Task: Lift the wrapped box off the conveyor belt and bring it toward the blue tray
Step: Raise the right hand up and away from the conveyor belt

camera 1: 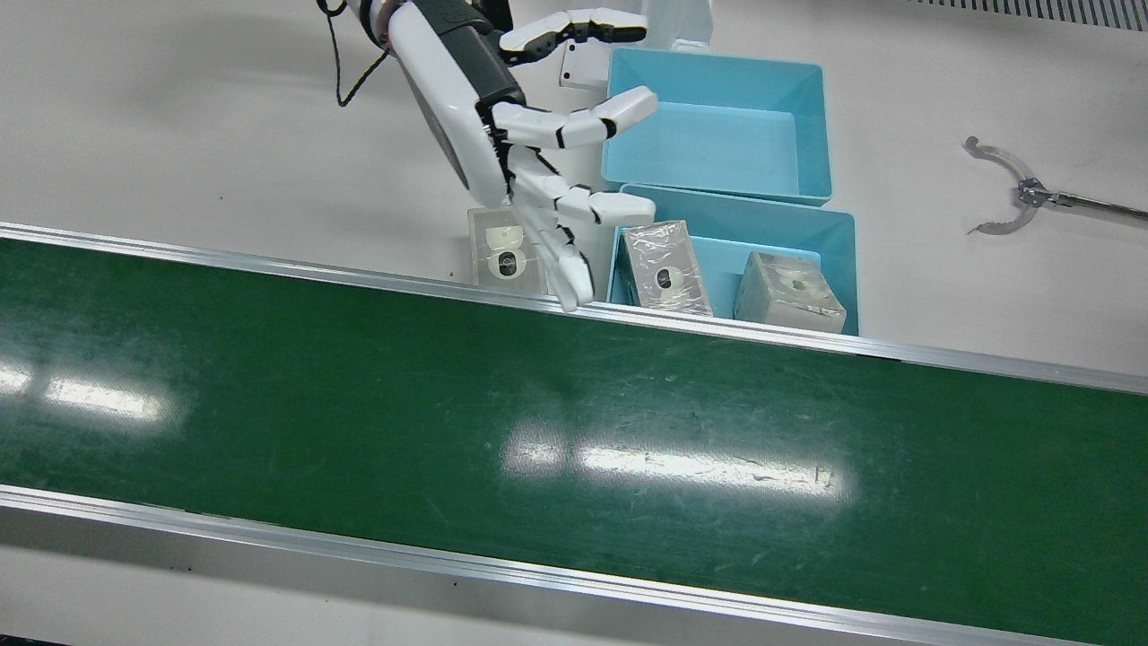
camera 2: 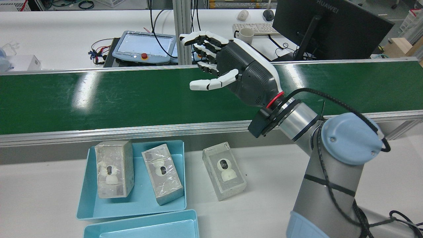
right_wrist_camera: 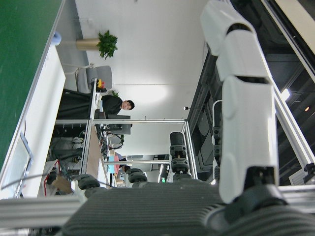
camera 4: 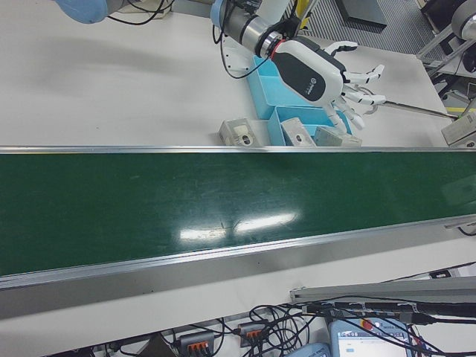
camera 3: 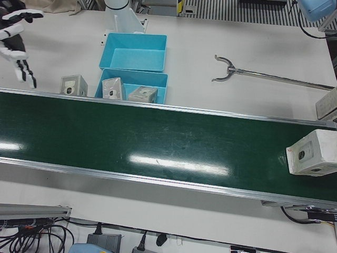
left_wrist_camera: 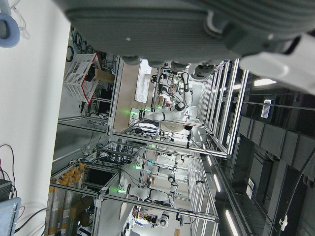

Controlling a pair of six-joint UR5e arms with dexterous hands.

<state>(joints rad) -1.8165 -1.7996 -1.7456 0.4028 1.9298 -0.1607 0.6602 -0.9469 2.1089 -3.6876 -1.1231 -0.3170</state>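
Note:
A wrapped box (camera 3: pixel 310 154) lies on the green conveyor belt (camera 1: pixel 538 431) at its far right end in the left-front view, far from either hand. My right hand (camera 1: pixel 538 161) (camera 2: pixel 224 69) hovers open, fingers spread, above the belt's robot-side rail and holds nothing. Under its fingers another wrapped box (camera 1: pixel 502 256) (camera 2: pixel 224 175) rests on the white table beside the blue tray (camera 1: pixel 843 260) (camera 2: pixel 86 198). Two more wrapped boxes (camera 1: pixel 664 267) (camera 1: pixel 791 292) lie inside that tray. Only the left hand's grey underside (left_wrist_camera: pixel 162 29) shows, so its fingers are hidden.
A second, empty blue tray (camera 1: pixel 717 126) stands behind the first. A metal grabber tool (camera 1: pixel 1013 193) lies on the table to the tray's right. Beyond the belt in the rear view are a teach pendant (camera 2: pixel 143 48), a monitor (camera 2: pixel 330 26) and a mug (camera 2: pixel 244 33).

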